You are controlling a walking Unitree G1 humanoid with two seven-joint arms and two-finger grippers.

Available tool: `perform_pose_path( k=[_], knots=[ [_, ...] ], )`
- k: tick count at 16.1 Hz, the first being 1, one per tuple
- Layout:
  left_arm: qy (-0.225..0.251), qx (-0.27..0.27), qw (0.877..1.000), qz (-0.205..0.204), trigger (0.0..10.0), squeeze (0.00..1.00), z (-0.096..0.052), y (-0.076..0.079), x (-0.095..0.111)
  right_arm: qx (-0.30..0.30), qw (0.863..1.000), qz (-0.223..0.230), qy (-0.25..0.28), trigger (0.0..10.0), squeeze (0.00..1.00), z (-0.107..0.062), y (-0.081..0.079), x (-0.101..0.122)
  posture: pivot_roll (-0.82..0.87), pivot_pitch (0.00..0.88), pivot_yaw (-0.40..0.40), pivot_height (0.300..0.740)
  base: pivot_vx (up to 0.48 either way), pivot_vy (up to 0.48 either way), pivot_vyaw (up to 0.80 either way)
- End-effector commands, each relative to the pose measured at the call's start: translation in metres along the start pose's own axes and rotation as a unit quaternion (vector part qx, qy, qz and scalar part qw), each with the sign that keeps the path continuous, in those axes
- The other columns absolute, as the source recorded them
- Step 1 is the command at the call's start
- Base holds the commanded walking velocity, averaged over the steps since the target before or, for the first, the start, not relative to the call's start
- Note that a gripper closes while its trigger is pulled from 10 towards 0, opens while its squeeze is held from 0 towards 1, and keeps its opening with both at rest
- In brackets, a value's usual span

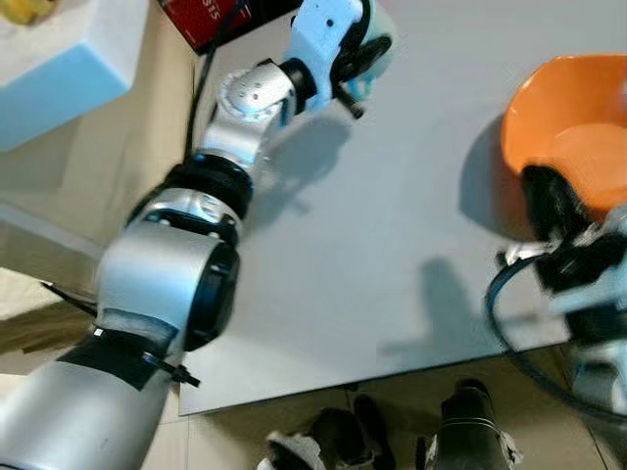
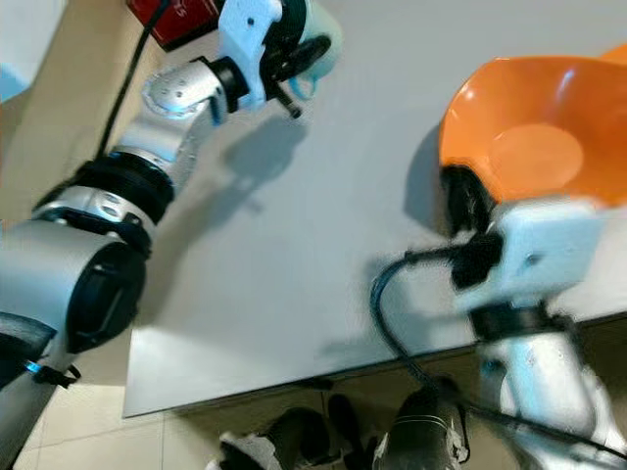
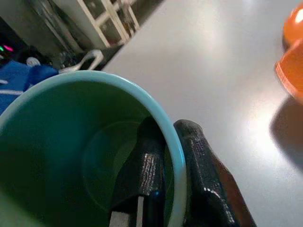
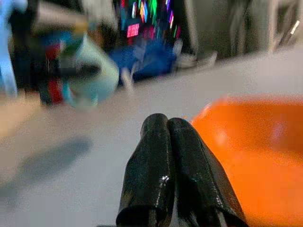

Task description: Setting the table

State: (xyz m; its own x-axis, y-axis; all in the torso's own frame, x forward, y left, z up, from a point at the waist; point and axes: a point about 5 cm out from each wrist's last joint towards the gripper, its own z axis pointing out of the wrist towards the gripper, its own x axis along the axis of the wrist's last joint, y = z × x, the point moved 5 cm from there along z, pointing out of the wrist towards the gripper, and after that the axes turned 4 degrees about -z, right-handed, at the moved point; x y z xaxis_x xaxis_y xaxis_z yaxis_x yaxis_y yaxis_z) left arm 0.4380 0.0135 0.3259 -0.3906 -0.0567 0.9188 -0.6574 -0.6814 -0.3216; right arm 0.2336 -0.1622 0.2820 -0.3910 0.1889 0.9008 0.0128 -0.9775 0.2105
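A pale teal mug (image 1: 370,47) hangs over the far left part of the grey table (image 1: 372,245). My left gripper (image 3: 169,127) is shut on its rim (image 3: 175,156), one black finger inside and one outside. At the right, an orange bowl (image 2: 534,147) sits tilted above the table and casts a shadow on its left. My right gripper (image 4: 168,120) is shut on the bowl's near left rim, and the bowl (image 4: 255,142) spreads out beside the fingers (image 1: 551,196).
A red box (image 1: 211,20) lies at the table's far left corner. A light blue block (image 1: 69,59) stands off the table to the left. The table's near edge (image 1: 343,387) runs just above my feet. A black cable (image 2: 387,323) loops from the right wrist.
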Motion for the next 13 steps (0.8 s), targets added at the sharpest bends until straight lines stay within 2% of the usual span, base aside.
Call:
perform_pose_path(
  k=[1, 4, 6, 8, 10, 11, 12, 13],
  knots=[
    [0.01, 0.049, 0.999, -0.021, 0.0, 0.0, -0.011, -0.018, -0.006, 0.018, 1.0, 0.0, 0.02, 10.0, 0.0, 0.0, -0.005, 0.007, -0.57, 0.082, 0.365, 0.74, 0.0, 0.0, 0.0],
    [0.005, 0.069, 0.998, -0.01, 0.0, 0.0, -0.014, -0.02, -0.012, 0.039, 0.999, -0.001, 0.005, 10.0, 0.0, -0.006, -0.014, -0.004, -0.57, 0.064, 0.349, 0.74, 0.0, 0.0, 0.0],
    [-0.01, 0.108, 0.994, -0.006, 0.0, 0.0, -0.021, -0.03, -0.021, 0.057, 0.998, -0.013, -0.022, 10.0, 0.0, -0.015, -0.023, -0.023, -0.55, 0.053, 0.333, 0.74, 0.0, 0.0, 0.0],
    [-0.023, 0.125, 0.992, -0.02, 0.0, 0.0, -0.028, -0.037, -0.031, 0.063, 0.997, -0.017, -0.03, 10.0, 0.0, -0.013, -0.026, -0.032, -0.52, 0.048, 0.319, 0.74, 0.0, 0.0, 0.0],
    [-0.045, 0.146, 0.988, -0.03, 0.0, 0.0, -0.053, -0.059, -0.044, 0.065, 0.997, -0.002, -0.039, 10.0, 0.0, -0.012, -0.028, -0.044, -0.47, 0.045, 0.296, 0.74, 0.0, 0.0, 0.0],
    [-0.051, 0.154, 0.986, -0.031, 0.0, 0.0, -0.06, -0.064, -0.047, 0.068, 0.997, 0.0, -0.04, 10.0, 0.0, -0.011, -0.029, -0.047, -0.46, 0.044, 0.293, 0.74, 0.0, 0.0, 0.0],
    [-0.051, 0.169, 0.983, -0.043, 0.0, 0.0, -0.077, -0.079, -0.049, 0.076, 0.996, 0.004, -0.041, 10.0, 0.0, -0.009, -0.034, -0.054, -0.42, 0.038, 0.283, 0.74, 0.0, 0.0, 0.0],
    [-0.047, 0.171, 0.983, -0.047, 0.0, 0.0, -0.081, -0.082, -0.047, 0.079, 0.996, 0.005, -0.04, 10.0, 0.0, -0.008, -0.035, -0.056, -0.41, 0.034, 0.28, 0.74, 0.0, 0.0, 0.0]
  ],
)
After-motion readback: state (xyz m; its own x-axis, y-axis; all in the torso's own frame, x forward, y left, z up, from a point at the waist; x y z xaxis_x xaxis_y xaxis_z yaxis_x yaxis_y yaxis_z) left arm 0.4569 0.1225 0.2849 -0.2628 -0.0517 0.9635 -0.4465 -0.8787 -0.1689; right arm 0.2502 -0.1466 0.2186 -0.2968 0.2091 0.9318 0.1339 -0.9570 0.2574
